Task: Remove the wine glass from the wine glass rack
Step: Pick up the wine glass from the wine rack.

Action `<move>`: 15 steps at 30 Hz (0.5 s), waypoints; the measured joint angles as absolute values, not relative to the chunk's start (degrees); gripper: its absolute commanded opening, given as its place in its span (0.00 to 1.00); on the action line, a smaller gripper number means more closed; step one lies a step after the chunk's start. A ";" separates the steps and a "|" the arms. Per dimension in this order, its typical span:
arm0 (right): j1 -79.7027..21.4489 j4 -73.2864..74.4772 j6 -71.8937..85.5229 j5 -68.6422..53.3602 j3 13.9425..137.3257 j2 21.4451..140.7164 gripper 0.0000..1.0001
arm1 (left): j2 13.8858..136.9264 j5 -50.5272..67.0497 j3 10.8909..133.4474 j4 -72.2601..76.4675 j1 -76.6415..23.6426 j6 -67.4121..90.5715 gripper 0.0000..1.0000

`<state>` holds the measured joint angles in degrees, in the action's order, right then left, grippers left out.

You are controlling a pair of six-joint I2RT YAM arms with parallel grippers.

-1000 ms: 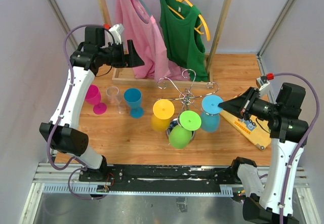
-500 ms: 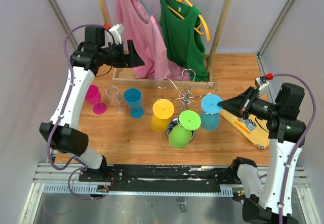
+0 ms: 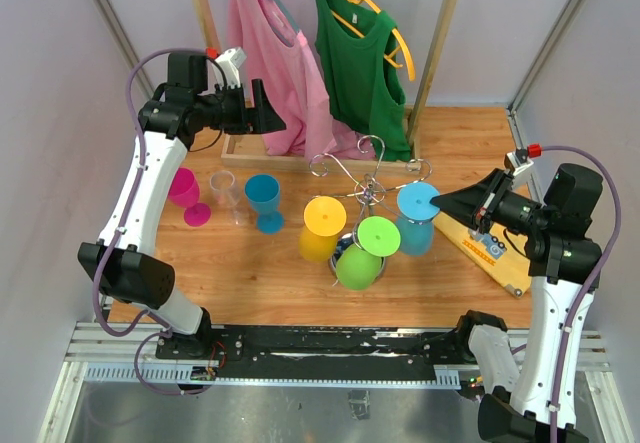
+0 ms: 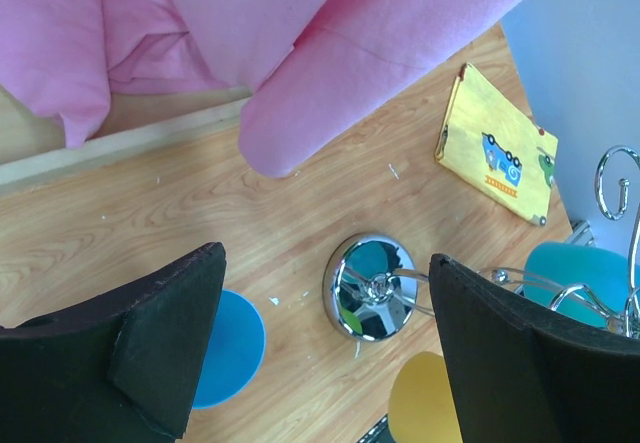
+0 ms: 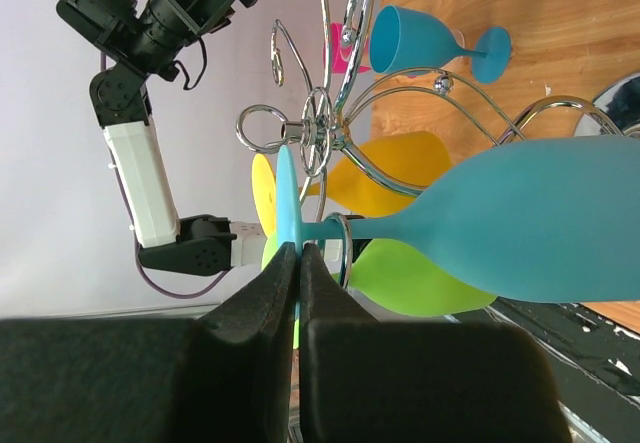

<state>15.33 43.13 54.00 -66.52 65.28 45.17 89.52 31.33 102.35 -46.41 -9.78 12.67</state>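
At the rack [image 3: 372, 194], your right gripper [image 5: 298, 255] pinches the foot of the teal glass [image 5: 520, 225], its reachable part while hanging bowl-down; left gripper [image 4: 325, 308] hovers wide open

The wine glass [image 5: 530, 213] is turquoise, the rack [image 4: 352, 293] chrome.

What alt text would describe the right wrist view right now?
The right gripper is shut on the thin foot of a light-blue wine glass hanging from the chrome rack. A yellow glass and a green glass hang behind it.
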 measured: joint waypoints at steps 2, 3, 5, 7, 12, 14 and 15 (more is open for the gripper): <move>15.33 43.09 54.04 -66.50 65.28 45.17 0.01 | 89.52 31.48 102.32 -46.41 -9.78 12.67 0.87; 15.33 43.11 54.02 -66.50 65.28 45.17 0.01 | 89.52 31.57 102.32 -46.41 -9.78 12.67 0.87; 15.33 43.22 53.91 -66.46 65.28 45.17 0.01 | 89.52 31.70 102.32 -46.41 -9.78 12.67 0.87; 15.33 43.64 53.56 -66.41 65.34 45.23 0.01 | 89.52 31.81 102.32 -46.41 -9.78 12.67 0.87; 15.59 44.95 52.45 -66.06 65.65 45.36 0.01 | 89.52 31.94 102.30 -46.41 -9.78 12.67 0.87; 15.77 45.10 52.34 -65.89 65.76 45.36 0.01 | 89.52 32.08 102.30 -46.41 -9.78 12.67 0.87; 15.81 45.21 52.29 -65.78 65.84 45.36 0.01 | 89.52 32.10 102.30 -46.41 -9.78 12.67 0.87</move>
